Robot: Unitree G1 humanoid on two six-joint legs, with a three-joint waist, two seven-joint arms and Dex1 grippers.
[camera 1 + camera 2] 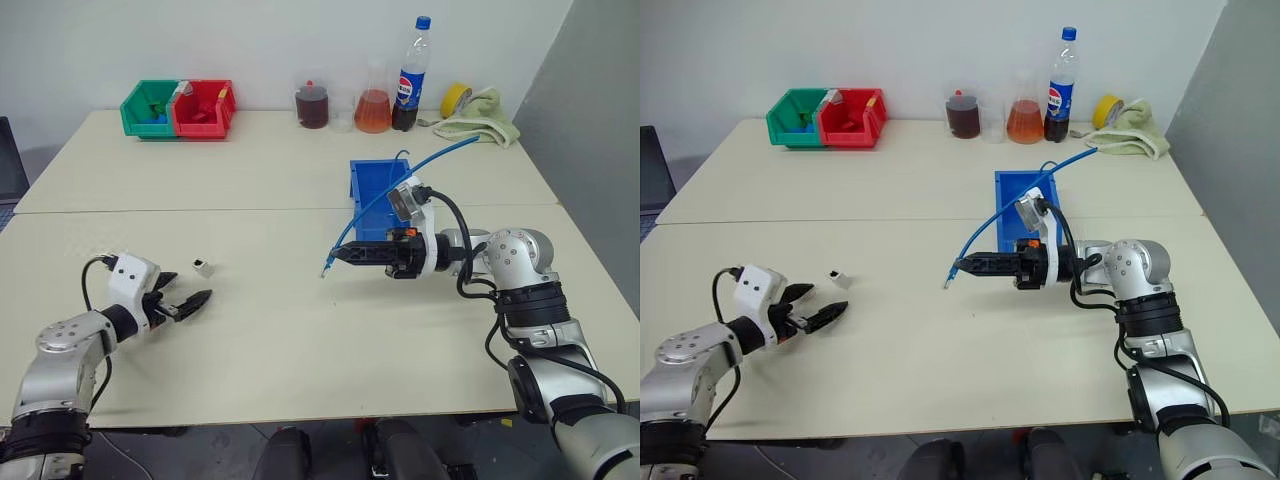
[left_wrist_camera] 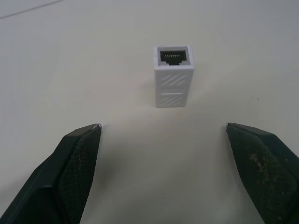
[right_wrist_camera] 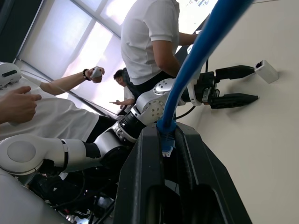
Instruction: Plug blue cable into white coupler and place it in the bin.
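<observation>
The white coupler [image 1: 203,267] lies on the table at the left, its dark socket face showing in the left wrist view [image 2: 173,76]. My left gripper [image 1: 188,297] stands open just short of it, its two black fingers [image 2: 74,161] spread wider than the coupler. My right gripper [image 1: 345,254] hangs above the table's middle, pointing left and shut on the blue cable [image 1: 372,205] near its plug. The cable arcs back over the blue bin [image 1: 372,196] toward the far right. In the right wrist view the cable [image 3: 196,60] runs out from between the shut fingers.
A green bin [image 1: 150,108] and a red bin [image 1: 205,107] stand at the far left. Beakers [image 1: 312,104], a flask [image 1: 373,110], a cola bottle [image 1: 410,76], yellow tape [image 1: 455,98] and a cloth [image 1: 485,116] line the far edge. People [image 3: 149,42] stand beside the table.
</observation>
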